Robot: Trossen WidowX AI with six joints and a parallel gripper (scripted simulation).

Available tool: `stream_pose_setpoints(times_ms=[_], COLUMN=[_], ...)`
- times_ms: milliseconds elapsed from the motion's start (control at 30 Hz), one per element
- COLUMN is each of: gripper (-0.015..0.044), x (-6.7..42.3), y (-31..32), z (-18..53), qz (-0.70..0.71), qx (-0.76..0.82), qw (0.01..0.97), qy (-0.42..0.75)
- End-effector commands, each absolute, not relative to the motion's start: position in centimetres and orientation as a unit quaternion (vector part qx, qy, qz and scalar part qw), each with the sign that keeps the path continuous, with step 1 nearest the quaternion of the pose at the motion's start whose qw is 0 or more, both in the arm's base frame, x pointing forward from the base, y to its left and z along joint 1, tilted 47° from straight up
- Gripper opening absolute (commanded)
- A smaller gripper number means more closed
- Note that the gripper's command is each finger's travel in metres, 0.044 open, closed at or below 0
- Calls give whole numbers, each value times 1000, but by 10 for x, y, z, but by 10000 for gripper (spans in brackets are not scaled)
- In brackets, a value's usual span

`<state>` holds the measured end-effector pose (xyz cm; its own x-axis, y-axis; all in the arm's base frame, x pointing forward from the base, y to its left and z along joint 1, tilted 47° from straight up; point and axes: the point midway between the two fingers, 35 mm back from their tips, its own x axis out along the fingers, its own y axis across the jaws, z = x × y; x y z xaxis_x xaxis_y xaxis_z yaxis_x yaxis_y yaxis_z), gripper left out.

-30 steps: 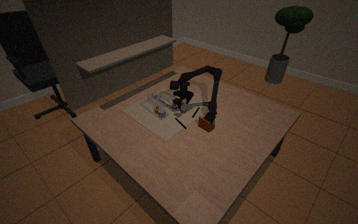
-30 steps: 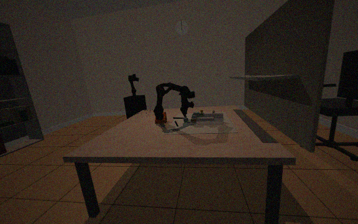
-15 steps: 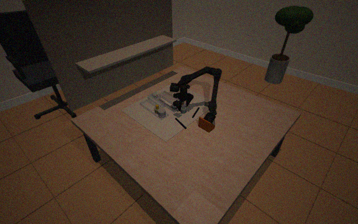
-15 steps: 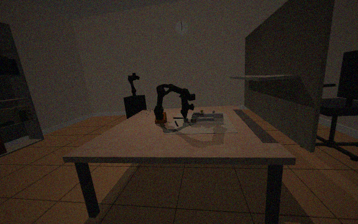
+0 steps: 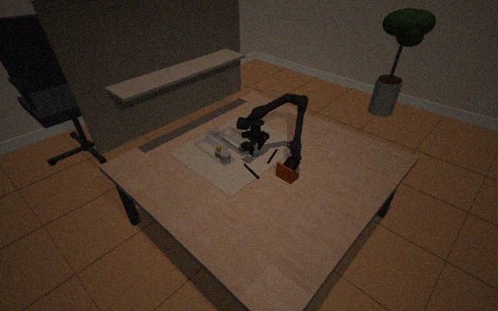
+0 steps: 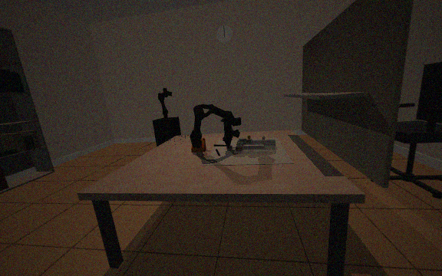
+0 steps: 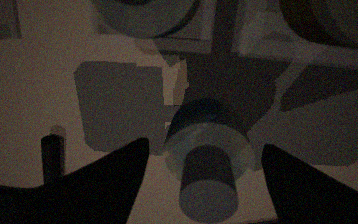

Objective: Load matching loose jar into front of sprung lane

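Note:
In the wrist view a grey jar with a dark cap [image 7: 209,150] stands on the pale mat [image 7: 25,100] between my two fingers. My gripper [image 7: 205,149] [image 5: 253,149] [image 6: 230,147] is open, low over the mat, with a finger close on each side of the jar and a narrow gap at each. Just beyond it is the front of the lane rack [image 7: 225,45] [image 5: 226,139] [image 6: 255,144], where two round jars [image 7: 145,17] [image 7: 330,20] show partly at the top edge. In the top view the arm hides the jar between my fingers.
A yellow-capped jar [image 5: 218,150] and a grey jar [image 5: 226,158] stand left of the gripper. Two black sticks [image 5: 251,170] [image 5: 271,156] lie on the mat, and one shows in the wrist view [image 7: 52,155]. The arm's orange base [image 5: 286,173] is at the right. A grey patch [image 7: 120,105] marks the mat.

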<state>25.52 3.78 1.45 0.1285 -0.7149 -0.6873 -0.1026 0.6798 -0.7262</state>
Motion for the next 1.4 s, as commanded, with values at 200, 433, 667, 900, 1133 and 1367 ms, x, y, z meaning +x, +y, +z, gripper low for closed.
stream_pose_setpoints(times_ms=[200, 433, 667, 900, 1133, 1367], gripper=[164, 0, 0, 0, 0, 0], x=[256, 255, 250, 240, 250, 272], y=[37, 57, 87, 114, 112, 100], z=[14, 28, 52, 79, 65, 30], qz=[-226, -223, -222, -224, -231, -244], qx=[-334, -333, -332, -333, -325, -311], qw=[674, 675, 675, 674, 677, 685], qy=[619, 620, 620, 620, 618, 612])
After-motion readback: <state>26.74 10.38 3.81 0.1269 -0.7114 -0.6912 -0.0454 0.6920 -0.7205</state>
